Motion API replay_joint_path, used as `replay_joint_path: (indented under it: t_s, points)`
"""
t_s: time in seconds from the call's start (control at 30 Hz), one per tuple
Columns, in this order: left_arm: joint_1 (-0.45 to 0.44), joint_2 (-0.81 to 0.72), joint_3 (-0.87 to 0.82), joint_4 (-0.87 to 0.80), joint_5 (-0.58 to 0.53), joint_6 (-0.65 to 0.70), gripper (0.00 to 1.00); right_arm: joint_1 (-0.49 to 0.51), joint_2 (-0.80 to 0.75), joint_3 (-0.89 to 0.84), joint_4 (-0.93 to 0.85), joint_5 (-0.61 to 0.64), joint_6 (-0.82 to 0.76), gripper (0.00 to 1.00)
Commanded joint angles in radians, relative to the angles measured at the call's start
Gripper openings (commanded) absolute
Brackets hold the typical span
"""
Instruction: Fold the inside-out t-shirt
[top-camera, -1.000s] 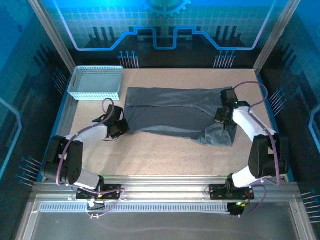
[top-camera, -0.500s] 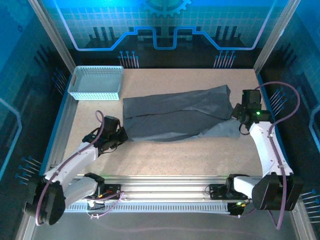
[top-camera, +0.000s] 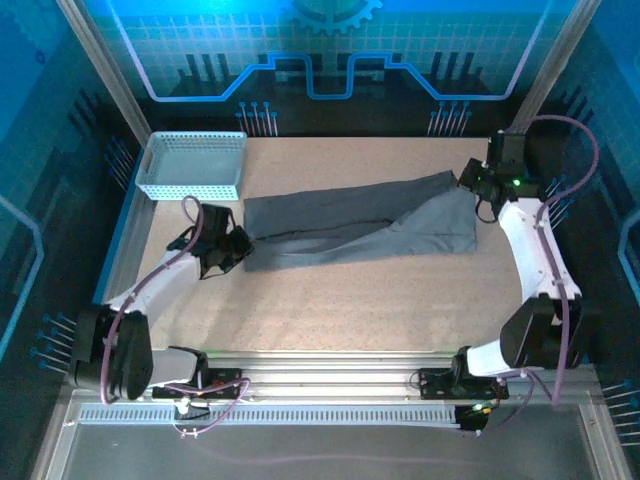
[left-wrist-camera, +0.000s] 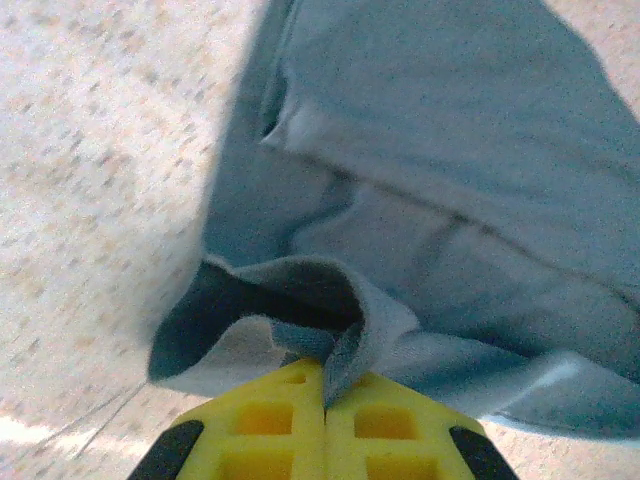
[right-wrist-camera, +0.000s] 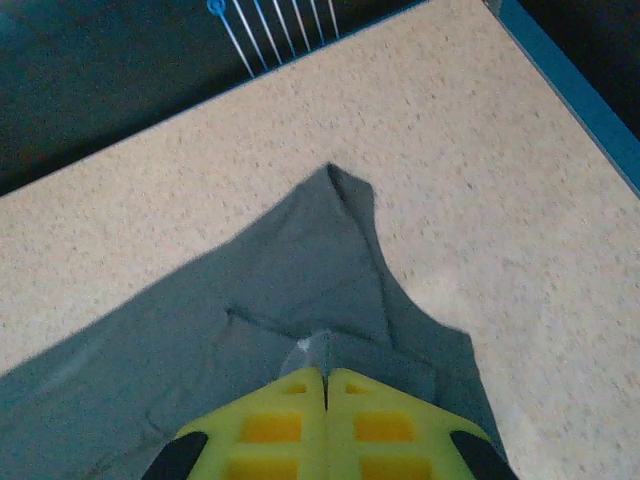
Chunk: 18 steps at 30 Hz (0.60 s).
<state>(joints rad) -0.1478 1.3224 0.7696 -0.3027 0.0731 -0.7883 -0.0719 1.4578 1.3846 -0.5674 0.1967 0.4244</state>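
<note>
Just right of the light blue mesh basket (top-camera: 192, 165), on the table (top-camera: 330, 310), the inside-out t-shirt (top-camera: 360, 225) lies as a long narrow band running away from the basket; near end almost level with the basket's right edge, far end well apart from it; looks doubled lengthwise, layers overlapping and rumpled, seams visible in the left wrist view; my read: early-to-mid fold, length pass roughly in place but edges not squared; what's left is probably flattening and bringing the far end over toward the basket end to get a compact stack; nothing in the basket as far as I can tell. Left gripper (left-wrist-camera: 325, 375) sits at the shirt end nearest the basket; yellow fingers pressed together with a curl of the shirt's edge pinched between them, cloth lifted slightly into a loop. Right gripper (right-wrist-camera: 326, 372) is at the end farthest from the basket; fingers together, a small tab of grey cloth caught at the tips, a corner of the shirt peaking beyond. So both pincers are clamped on the shirt, one per end, band held between them.
</note>
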Motion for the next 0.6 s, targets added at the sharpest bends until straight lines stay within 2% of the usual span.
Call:
replay_joint_path:
  t_s: [0.0, 0.47, 0.5, 0.57]
  points:
    - [0.016, 0.073, 0.079, 0.014, 0.007, -0.019, 0.00, 0.010, 0.065, 0.086, 0.068, -0.023, -0.037, 0.00]
    - [0.075, 0.306, 0.257, -0.052, -0.108, -0.031, 0.00, 0.050, 0.375, 0.311, 0.080, 0.040, -0.085, 0.00]
    - [0.076, 0.324, 0.263, -0.053, -0.110, -0.031, 0.01, 0.053, 0.395, 0.321, 0.078, 0.038, -0.084, 0.00]
    - [0.079, 0.355, 0.281, -0.058, -0.117, -0.022, 0.12, 0.057, 0.427, 0.333, 0.076, 0.040, -0.082, 0.00]
